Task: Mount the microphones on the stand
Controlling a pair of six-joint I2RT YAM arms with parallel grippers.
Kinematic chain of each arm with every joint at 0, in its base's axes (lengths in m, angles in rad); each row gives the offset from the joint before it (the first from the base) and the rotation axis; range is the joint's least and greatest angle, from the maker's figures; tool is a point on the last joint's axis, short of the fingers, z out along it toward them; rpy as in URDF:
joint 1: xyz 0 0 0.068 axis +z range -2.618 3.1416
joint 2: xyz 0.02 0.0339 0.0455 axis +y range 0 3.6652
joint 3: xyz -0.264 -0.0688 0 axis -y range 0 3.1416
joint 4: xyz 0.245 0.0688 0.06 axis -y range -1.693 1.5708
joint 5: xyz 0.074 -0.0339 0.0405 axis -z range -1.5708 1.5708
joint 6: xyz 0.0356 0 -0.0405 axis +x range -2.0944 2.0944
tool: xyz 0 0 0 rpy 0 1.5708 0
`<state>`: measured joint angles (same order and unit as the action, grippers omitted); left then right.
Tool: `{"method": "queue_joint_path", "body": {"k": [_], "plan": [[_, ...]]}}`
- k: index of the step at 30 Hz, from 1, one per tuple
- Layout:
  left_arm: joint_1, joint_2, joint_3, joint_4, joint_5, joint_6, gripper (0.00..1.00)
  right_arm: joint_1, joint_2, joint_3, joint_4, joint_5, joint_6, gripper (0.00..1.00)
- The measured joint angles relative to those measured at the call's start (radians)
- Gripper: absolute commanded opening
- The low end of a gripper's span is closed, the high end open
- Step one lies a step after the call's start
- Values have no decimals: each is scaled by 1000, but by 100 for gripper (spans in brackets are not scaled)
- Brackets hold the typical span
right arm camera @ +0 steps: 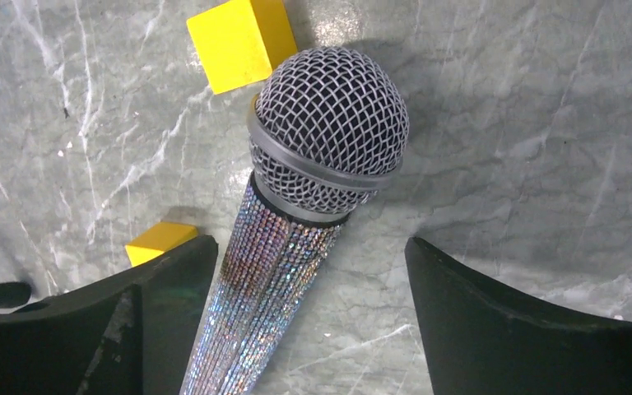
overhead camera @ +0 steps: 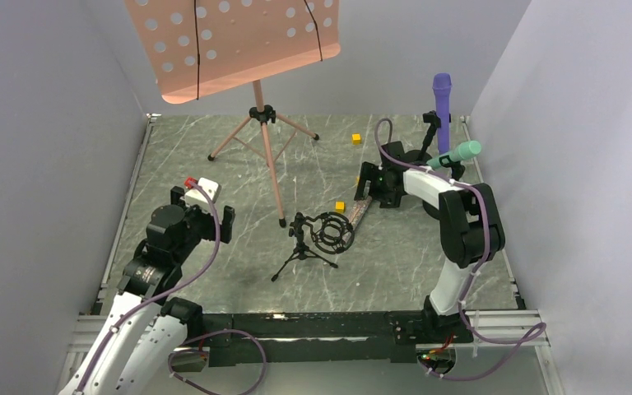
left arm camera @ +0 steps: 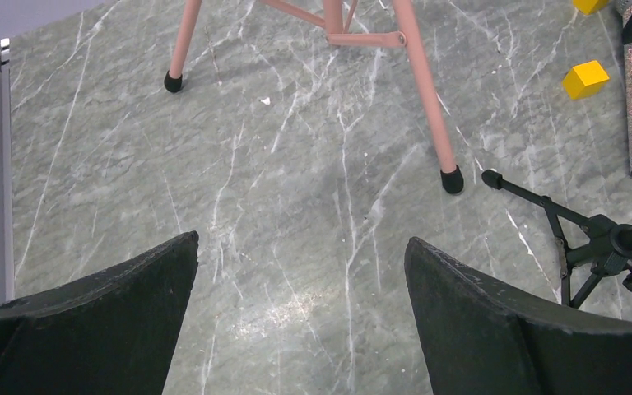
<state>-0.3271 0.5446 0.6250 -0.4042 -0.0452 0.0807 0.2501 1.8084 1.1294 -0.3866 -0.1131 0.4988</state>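
The glittery silver-pink microphone lies on the table, its silver mesh head pointing away from the wrist. My right gripper is open and straddles its body, which lies close to the left finger. In the top view this gripper is low over the same microphone. The purple microphone stands upright in a holder at the back right. The mint-teal microphone sits tilted in a holder beside it. A black tripod stand with a ring mount stands mid-table. My left gripper is open and empty above bare table.
A peach music stand on a tripod stands at the back. Yellow cubes lie by the glittery microphone's head and by my right gripper's left finger; another lies further back. Grey walls enclose the table.
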Motion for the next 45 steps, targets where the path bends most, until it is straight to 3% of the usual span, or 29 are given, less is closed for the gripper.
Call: {"method": "queue_joint_path", "body": {"k": [7,13,18,27,32,38,43,45], "plan": [[5,-17,0,3,18,10,99,16,28,11,11,58,-39,45],[8,-37,0,3,22,10,99,18,27,10,27,83,-107,22],[8,-50,0,4,23,10,99,17,-39,-42,56,14,-205,16],[9,-70,0,13,38,10,99,-25,-351,-98,108,-231,-336,8],[14,-105,-18,49,150,-15,99,-60,-497,-98,132,-356,-404,7],[14,-59,-5,167,376,-229,99,-59,-595,4,95,-574,-519,6],[1,111,76,455,583,-517,99,-59,-601,150,85,-801,-568,8],[-61,208,151,539,608,-584,99,-59,-617,161,111,-874,-547,7]]}}
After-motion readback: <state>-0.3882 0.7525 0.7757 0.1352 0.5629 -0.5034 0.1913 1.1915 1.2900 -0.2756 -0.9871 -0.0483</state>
